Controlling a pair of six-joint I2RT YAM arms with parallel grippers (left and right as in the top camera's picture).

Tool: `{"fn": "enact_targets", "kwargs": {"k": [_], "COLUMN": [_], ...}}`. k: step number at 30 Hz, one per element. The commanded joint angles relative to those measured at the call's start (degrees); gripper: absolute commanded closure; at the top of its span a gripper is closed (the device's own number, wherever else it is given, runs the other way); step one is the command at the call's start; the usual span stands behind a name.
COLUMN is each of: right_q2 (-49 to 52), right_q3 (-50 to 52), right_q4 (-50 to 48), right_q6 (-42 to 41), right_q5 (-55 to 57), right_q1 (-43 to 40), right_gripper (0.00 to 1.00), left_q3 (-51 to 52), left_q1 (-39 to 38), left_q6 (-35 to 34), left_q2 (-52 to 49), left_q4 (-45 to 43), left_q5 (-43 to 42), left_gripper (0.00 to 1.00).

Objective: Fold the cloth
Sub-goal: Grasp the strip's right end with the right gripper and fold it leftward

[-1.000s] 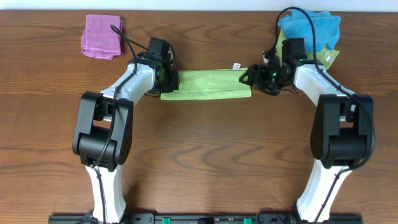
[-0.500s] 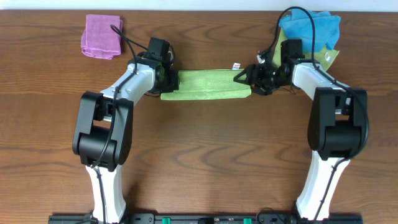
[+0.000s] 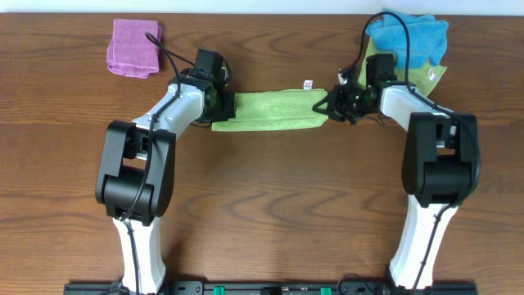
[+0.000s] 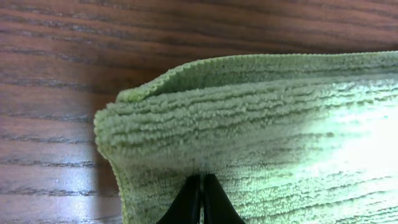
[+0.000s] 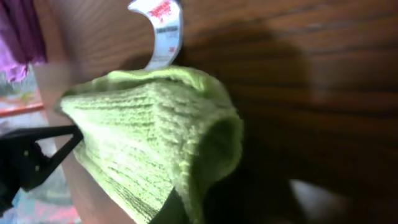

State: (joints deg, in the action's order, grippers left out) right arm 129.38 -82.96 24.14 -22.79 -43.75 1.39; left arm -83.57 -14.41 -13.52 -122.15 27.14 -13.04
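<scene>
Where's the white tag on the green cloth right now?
Overhead, the tag sticks out from the green cloth's far edge at its right end, just beside the right gripper.

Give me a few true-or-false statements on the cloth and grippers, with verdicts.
1. The left gripper and the right gripper each grip one end of the cloth. True.
2. The cloth lies spread open in one layer. False: it is folded into a narrow strip.
3. The white tag sits at the right gripper's end. True.
4. The pink cloth lies under the blue cloth. False: it lies alone, far left; a yellow-green cloth lies under the blue one.
</scene>
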Motion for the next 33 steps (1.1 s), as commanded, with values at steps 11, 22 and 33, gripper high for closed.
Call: {"fn": "enact_targets", "kwargs": {"k": [11,22,33], "right_q2": [-3.08,-13.77,-13.9], "right_q3": [2.16,2.14,2.1], "right_q4": [1.79,1.27,-2.99], "right_q6": [-0.28,0.35,0.31], "right_q5": [11.87,21.33,21.49], "right_q1": [3.3,12.59,20.06], "right_gripper": [0.98,0.98,0.98], "left_q3": [1.18,1.18,1.16], "left_q1": [0.13,0.13,0.13], "left_q6": [-0.57,-5.4,-5.4], "left_q2": [-2.12,-2.12,-2.12], "left_q4": [0.02,-0.63,-0.59], "left_q5": [2.05,-2.08,-2.29], "left_gripper": [0.94,0.94,0.94]}}
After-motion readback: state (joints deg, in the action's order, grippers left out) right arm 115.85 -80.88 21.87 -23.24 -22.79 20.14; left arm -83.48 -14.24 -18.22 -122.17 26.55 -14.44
